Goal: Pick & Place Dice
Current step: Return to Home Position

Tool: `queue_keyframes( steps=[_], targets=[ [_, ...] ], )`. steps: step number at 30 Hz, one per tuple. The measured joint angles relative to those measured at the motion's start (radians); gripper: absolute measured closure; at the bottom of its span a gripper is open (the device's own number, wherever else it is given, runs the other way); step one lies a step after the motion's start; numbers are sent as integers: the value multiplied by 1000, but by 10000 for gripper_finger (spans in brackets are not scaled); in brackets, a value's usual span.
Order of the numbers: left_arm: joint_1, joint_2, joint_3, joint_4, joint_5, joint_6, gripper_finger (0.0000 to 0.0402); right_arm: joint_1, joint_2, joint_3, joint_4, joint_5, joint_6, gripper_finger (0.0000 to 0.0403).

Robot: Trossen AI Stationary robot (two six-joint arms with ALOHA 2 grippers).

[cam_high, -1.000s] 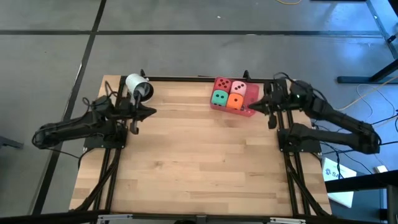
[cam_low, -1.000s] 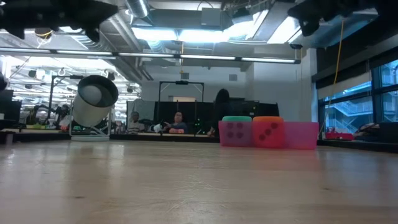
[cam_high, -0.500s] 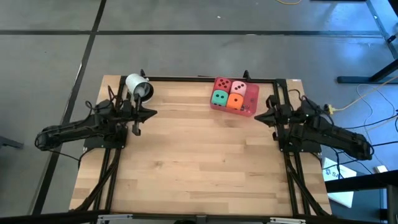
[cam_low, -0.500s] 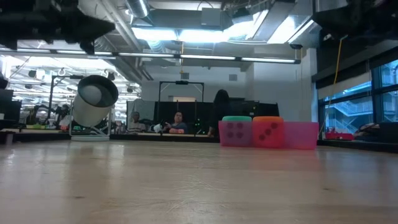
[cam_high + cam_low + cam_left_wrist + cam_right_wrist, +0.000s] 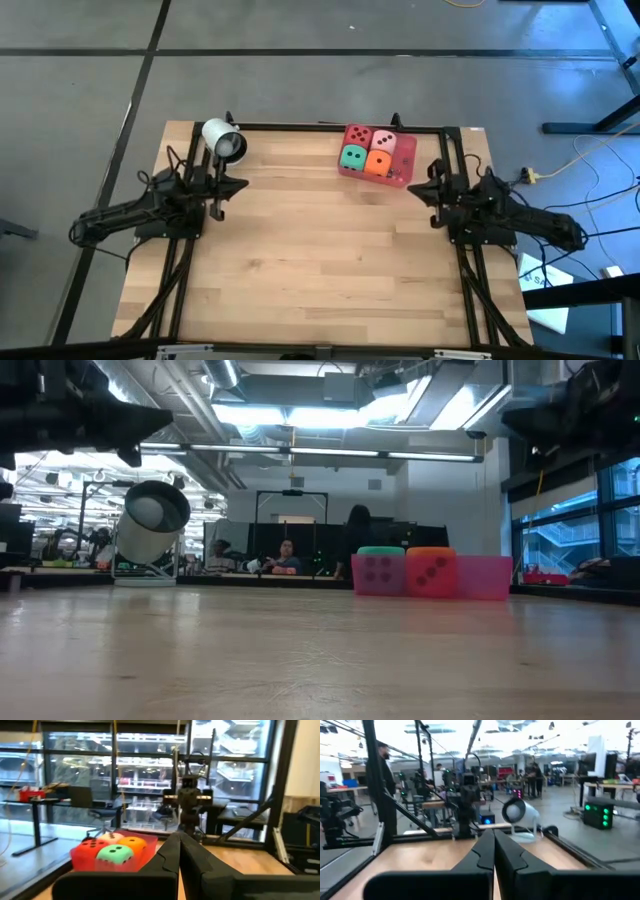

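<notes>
Dice (image 5: 366,149) in red tray (image 5: 404,166), rear two hidden in low view

An open-plan robotics lab.

A dark left arm (image 5: 130,212) and right arm (image 5: 515,222) flank a metal-framed wooden table (image 5: 320,265) holding soft dice (image 5: 366,150), on a bare concrete floor (image 5: 300,90) with loose cables (image 5: 590,150). Beyond run exposed ceiling ducts (image 5: 225,375), strip lights (image 5: 330,455), a seated person (image 5: 287,554), a monitor (image 5: 597,764) and tall windows (image 5: 125,775).
</notes>
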Motion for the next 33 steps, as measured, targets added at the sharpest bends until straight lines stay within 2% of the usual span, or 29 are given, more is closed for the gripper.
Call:
queue_keyframes(
  steps=[8, 17, 27, 33],
  targets=[
    [0, -24, -7, -68, -34, -11, 400, 67, -3, -46, -4, 100, -4, 403],
    [0, -24, -9, -133, -34, -10, 401, 145, -2, -48, -111, 230, -18, 403],
    [0, -24, -11, -172, -54, 12, 398, 173, -2, -48, -106, 227, -29, 402],
    [0, -24, -11, -174, -69, 15, 398, 173, 20, -48, -107, 227, -27, 384]
  ],
)
